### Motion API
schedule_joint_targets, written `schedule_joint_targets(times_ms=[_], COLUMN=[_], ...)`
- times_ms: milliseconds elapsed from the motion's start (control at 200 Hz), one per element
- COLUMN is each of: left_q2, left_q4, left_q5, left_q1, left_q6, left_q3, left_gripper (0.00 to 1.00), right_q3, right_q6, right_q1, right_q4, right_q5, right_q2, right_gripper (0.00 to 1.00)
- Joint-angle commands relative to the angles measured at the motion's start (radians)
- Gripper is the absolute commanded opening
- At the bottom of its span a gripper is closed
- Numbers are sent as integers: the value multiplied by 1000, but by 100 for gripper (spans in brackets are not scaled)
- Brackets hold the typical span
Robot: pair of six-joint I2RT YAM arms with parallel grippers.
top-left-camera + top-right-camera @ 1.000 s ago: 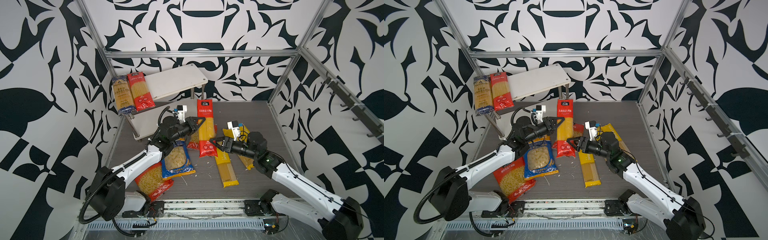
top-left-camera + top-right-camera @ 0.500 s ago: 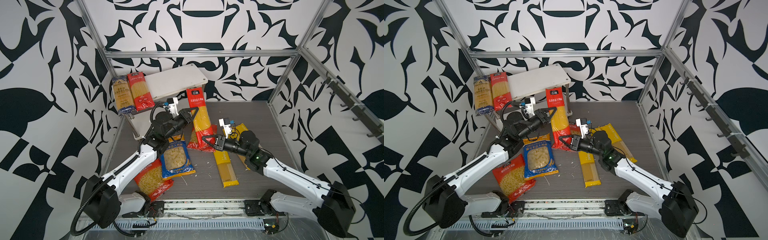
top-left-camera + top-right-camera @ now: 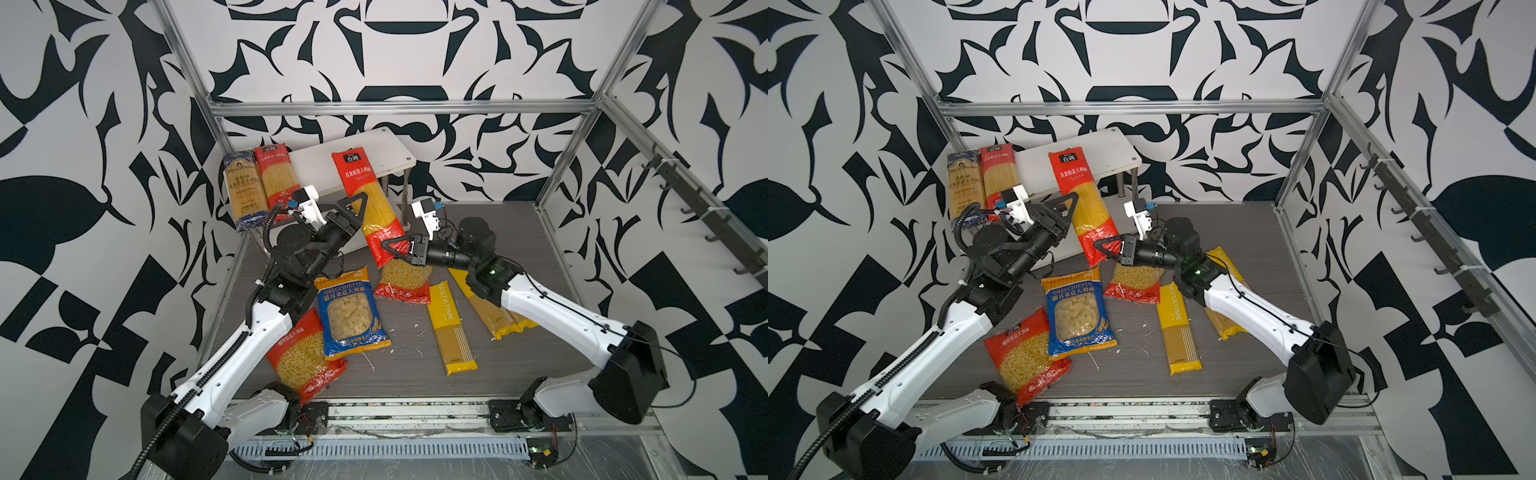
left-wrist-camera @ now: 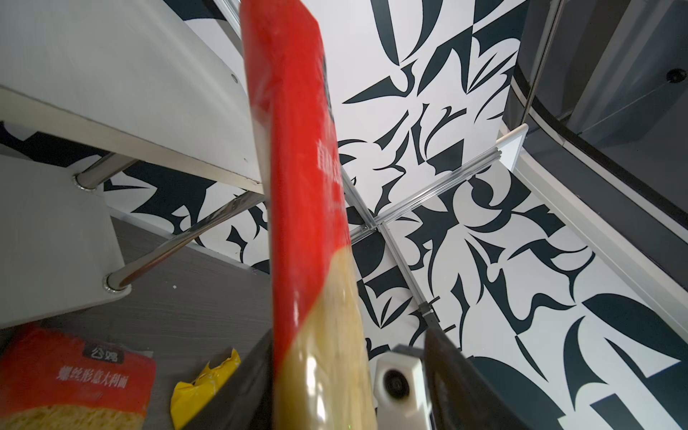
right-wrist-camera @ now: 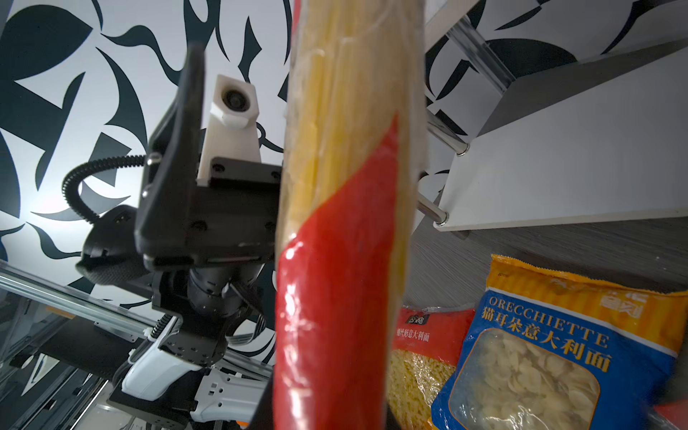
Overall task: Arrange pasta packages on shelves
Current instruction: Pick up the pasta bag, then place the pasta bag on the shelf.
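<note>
Long packs, counted: six in sight, one blue, two red, three yellow
Short-pasta bags, counted: three, one blue-orange and two red-orange
Shelves: the shelves point(image 3: 320, 166) are two white boards on metal posts, at the back left of the grey table point(image 3: 507, 232)
On the upper board: two packs side by side at its left end, the blue spaghetti pack point(image 3: 243, 189) and the red spaghetti pack point(image 3: 276, 174)
Held red pack: the held red pack point(image 3: 368, 199) is off the table and tilted, its top end over the upper board's front edge; whether it touches the board I cannot tell
Right gripper: the right gripper point(image 3: 392, 248) pinches the lower red end of the held red pack
Left gripper: the left gripper point(image 3: 360, 206) is spread, with the held red pack's middle between its fingers; the wrist view shows one finger against it and the other apart
Yellow packs: one yellow pack point(image 3: 451, 328) lies flat and free; the other two yellow packs point(image 3: 498, 316), just beside it, are partly under the right arm point(image 3: 552, 316)
Bags: the blue-orange bag point(image 3: 353, 316) overlaps the front red-orange bag point(image 3: 305, 361); the middle red-orange bag point(image 3: 403, 284) lies under the right gripper
</note>
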Motion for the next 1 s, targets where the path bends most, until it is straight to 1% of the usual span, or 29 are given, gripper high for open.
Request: schedule_joint_targets(times_ms=[0,55,160,315,400,565,755,995], left_q2=[-63,-88,-148,-217,-239,-253,-262,-263], left_q4=[-29,-53,-108,-182,-192,-194,-180,-184], left_q5=[36,29,-19,-138,-201,-284,-327,-337], left_q1=[-14,-15,-32,-115,-157,-220,-245,-247], left_q6=[34,43,86,153,157,151,128,118], left_q3=[-5,-38,-112,-239,-319,-430,-507,-544], left_gripper=[69,70,71,71,71,71,70,70], right_q3=[165,226,346,473,544,746,934,1193], right_q6=[-1,19,64,173,221,224,288,285], right_q1=[-54,-69,-79,-74,-55,7,53,108], right_q4=[105,92,63,103,133,51,29,-77], right_q5=[-16,-33,-54,-50,-46,-27,18,33], right_q2=[32,70,148,265,327,468,627,794], right_gripper=[0,0,0,0,0,0,0,0])
